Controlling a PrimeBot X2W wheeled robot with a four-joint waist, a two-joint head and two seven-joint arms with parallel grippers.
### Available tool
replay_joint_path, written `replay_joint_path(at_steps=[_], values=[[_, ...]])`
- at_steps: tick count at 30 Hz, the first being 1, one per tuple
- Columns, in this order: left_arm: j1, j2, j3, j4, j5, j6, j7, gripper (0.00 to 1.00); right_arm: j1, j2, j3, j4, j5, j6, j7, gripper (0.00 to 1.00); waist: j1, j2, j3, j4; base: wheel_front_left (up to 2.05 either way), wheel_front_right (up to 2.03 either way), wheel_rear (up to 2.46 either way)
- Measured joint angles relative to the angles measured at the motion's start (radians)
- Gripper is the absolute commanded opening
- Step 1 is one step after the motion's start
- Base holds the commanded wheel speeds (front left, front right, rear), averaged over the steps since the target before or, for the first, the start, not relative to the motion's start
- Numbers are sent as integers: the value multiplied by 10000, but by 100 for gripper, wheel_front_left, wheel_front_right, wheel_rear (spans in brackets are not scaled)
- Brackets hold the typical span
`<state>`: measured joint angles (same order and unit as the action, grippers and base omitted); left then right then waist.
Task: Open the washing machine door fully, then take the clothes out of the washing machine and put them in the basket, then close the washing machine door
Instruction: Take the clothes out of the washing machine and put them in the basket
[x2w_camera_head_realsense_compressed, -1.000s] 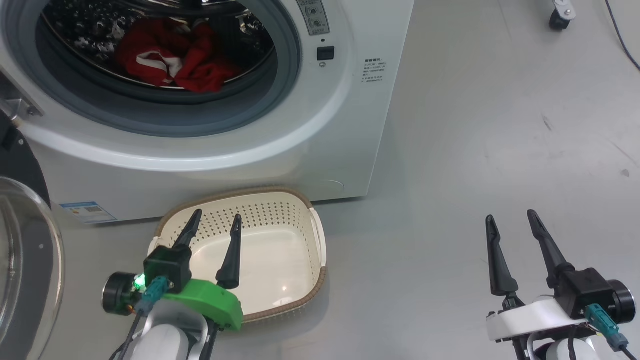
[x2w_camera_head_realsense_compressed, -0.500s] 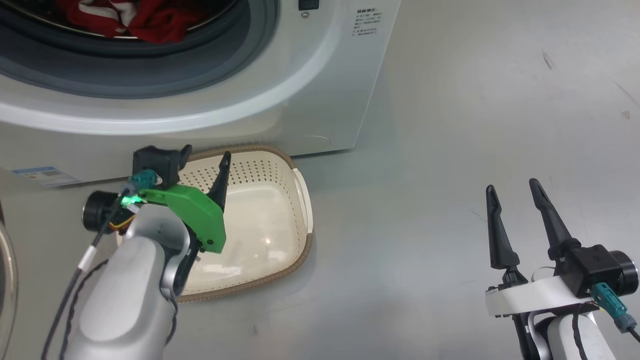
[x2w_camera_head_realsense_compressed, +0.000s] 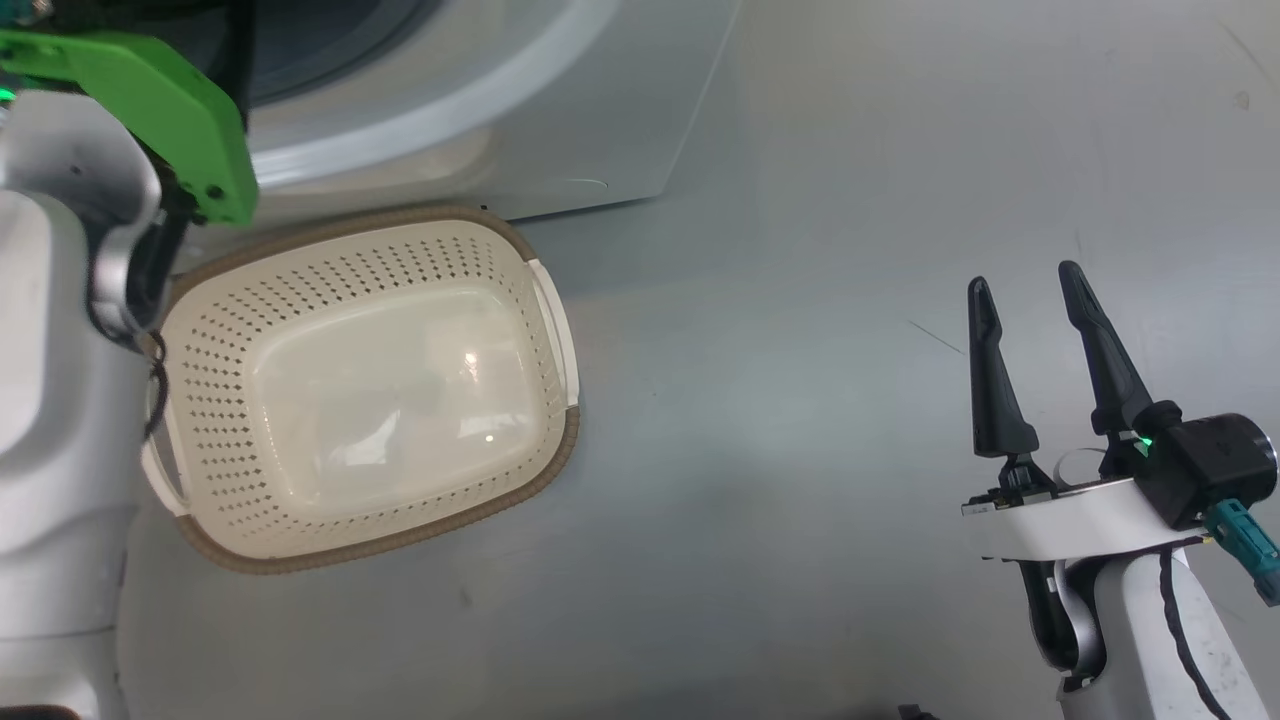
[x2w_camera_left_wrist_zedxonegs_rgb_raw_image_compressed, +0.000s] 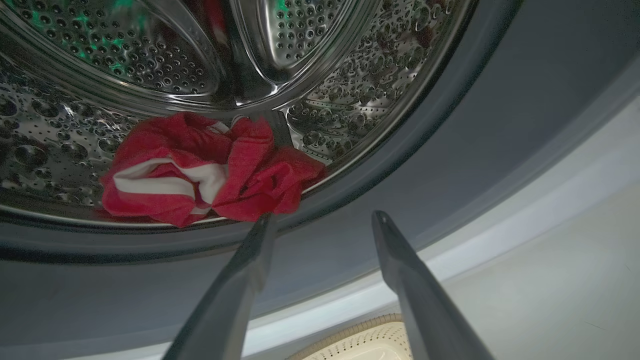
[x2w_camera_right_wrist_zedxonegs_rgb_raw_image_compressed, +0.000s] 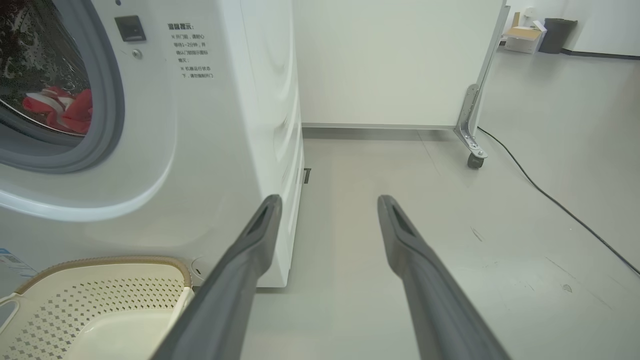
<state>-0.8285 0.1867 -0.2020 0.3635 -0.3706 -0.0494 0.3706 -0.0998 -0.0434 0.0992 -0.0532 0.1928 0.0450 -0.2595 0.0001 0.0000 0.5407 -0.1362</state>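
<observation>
Your left gripper (x2w_camera_left_wrist_zedxonegs_rgb_raw_image_compressed: 322, 216) holds its 2 fingers spread at the white washing machine (x2w_camera_right_wrist_zedxonegs_rgb_raw_image_compressed: 225, 125) mouth, bright red striped clothes (x2w_camera_left_wrist_zedxonegs_rgb_raw_image_compressed: 200, 175) inside at 10 o'clock. Your right gripper (x2w_camera_head_realsense_compressed: 1024, 277), fingers spread too, sits at 3 o'clock of the cream perforated basket (x2w_camera_head_realsense_compressed: 330, 270).

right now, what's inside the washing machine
The clothes, a crumpled red bundle with white stripes, lie on the bottom of the perforated steel drum, near its front lip. Whatever lies under or behind the bundle is covered by it.
</observation>
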Motion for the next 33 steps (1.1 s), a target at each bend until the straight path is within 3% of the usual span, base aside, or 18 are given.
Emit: replay_joint_path(at_steps=[6,23,31,32,33], values=[[-1317,823,385,121,0,-90,815,100,-616,0,309,27,430,71,0,100,0,0,740,-490,0,0,0],[-3013,1791,715,966,61,-173,2021,100,-1386,8,846,132,1523,-29,0,100,1,0,2060,-1912,0,0,0],[-3357,2046,840,1369,464,244,2059,100,-1603,23,777,148,1634,-207,0,100,0,0,2486,-2186,0,0,0],[-3410,2048,838,1400,474,263,2059,74,-1608,23,777,153,1634,-211,0,100,0,0,2519,-2191,0,0,0],[-3438,2056,848,1425,474,263,2021,38,-1636,25,796,188,1638,-209,0,100,0,0,2546,-2193,0,0,0]])
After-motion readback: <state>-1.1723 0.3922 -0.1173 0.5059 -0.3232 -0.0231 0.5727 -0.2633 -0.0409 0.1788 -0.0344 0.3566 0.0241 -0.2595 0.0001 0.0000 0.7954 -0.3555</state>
